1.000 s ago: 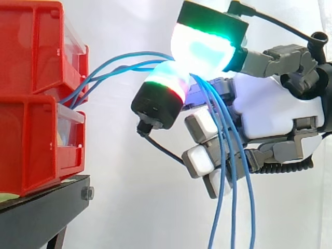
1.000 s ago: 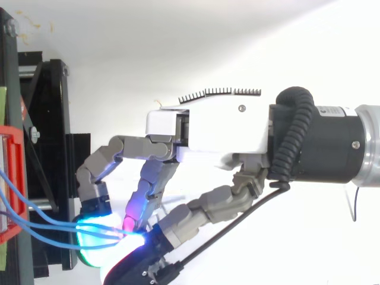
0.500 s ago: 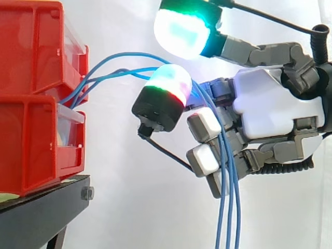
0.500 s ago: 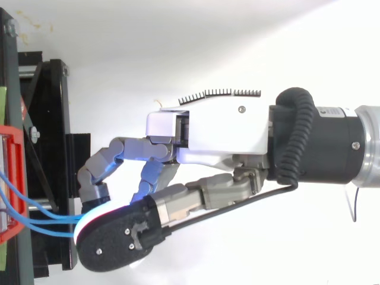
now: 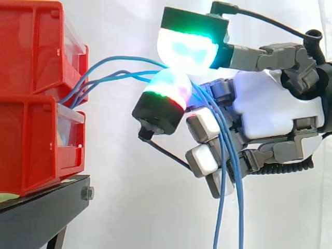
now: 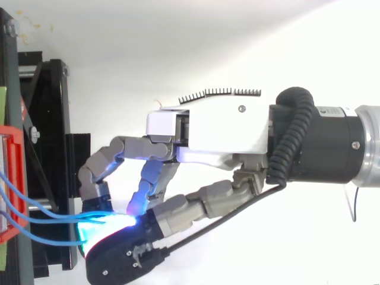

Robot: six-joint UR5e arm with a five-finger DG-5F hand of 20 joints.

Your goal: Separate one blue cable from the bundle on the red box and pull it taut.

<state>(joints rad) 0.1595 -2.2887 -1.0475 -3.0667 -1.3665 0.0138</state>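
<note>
Several blue cables [image 5: 140,75] leave the gap between the two red bins [image 5: 31,52] at the left and arc right to my hand [image 5: 270,111]. The thumb pad [image 5: 187,49], glowing cyan and green, presses down against a finger pad [image 5: 168,88] glowing green and red, with blue cable pinched between them. The topmost cable [image 5: 129,57] curves highest into that pinch; I cannot tell whether the others are caught too. Past the pinch the cables drape over the other fingers and hang down slack. From above, the cables [image 6: 59,218] run from the red box [image 6: 15,178] to the glowing pads.
The red bins are stacked on a black stand [image 5: 36,212] at the left edge. A white curtain fills the background. Open space lies between the bins and my hand and below the hand, where the cable ends dangle.
Half a second ago the thumb was lifted off the finger pad with the cables lying loose on it. The thumb has now come back down and pinches cable again.
</note>
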